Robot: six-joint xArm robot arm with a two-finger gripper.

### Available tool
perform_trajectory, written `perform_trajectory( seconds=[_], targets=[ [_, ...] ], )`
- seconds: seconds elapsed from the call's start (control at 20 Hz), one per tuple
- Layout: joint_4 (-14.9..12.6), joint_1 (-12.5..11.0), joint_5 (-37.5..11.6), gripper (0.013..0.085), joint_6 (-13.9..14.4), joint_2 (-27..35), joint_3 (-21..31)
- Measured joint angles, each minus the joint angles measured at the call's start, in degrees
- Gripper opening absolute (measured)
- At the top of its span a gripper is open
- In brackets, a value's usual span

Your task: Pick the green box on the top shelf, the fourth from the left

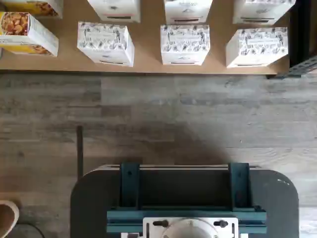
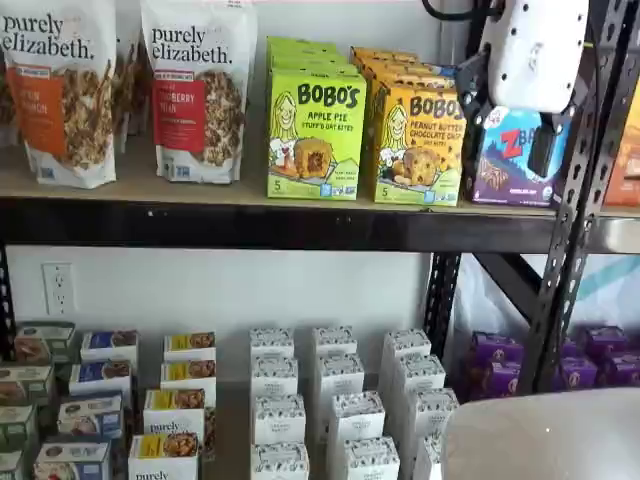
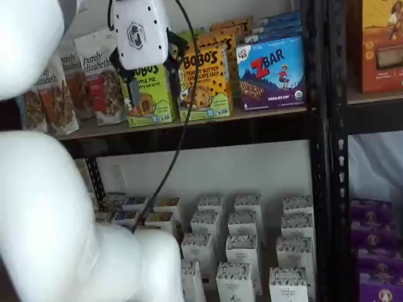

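Standing upright on the top shelf (image 2: 200, 200), the green box (image 2: 316, 133) sits at the front of its row, with more green boxes lined up behind it. In both shelf views it has a granola bag (image 2: 199, 88) on one side and the orange box (image 2: 420, 142) on the other, just beside it; whether the two cartons touch we cannot tell.

We judge the green box to be light, being thin printed cardboard around a few oat bites. Its panels should be stiff at the edges and soft in the middle, so a hard squeeze on a broad face may dent it. The glossy print looks somewhat slippery.

We would take hold across the two narrow side walls, near the upper half, where the folded corners give the most support. The gap on the orange-box side looks tight, so one finger may have little room.

The hand (image 2: 510, 125) hangs in front of the shelf, off toward the blue box (image 2: 515, 155) in one shelf view, clear of the green box. In that view its two black fingers stand well apart and nothing is between them. It holds nothing.

The wrist view shows only white and yellow-and-white boxes (image 1: 184, 44) on a lower board, the floor (image 1: 158, 119) and our own dark base.
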Motion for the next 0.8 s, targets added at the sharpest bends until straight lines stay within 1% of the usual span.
perform_trajectory(
  seconds=[0.05, 0.1, 0.15, 0.2, 0.35, 0.8],
  targets=[
    [0.43, -0.36, -0.42, 0.0850, -0.29, -0.27, 0.26],
    [5.94, -5.51, -5.32, 0.0850, -3.59, -3.51, 3.40],
    [9.06, -8.25, -7.98, 0.0850, -5.53, -5.24, 4.97],
    [10.50, -9.26, -9.16, 0.0850, -6.42, -5.82, 5.60],
    [10.81, -9.38, -9.48, 0.0850, -6.63, -5.92, 5.65],
    [10.51, -9.00, -9.86, 0.0850, -6.41, -5.75, 5.57]
  ],
)
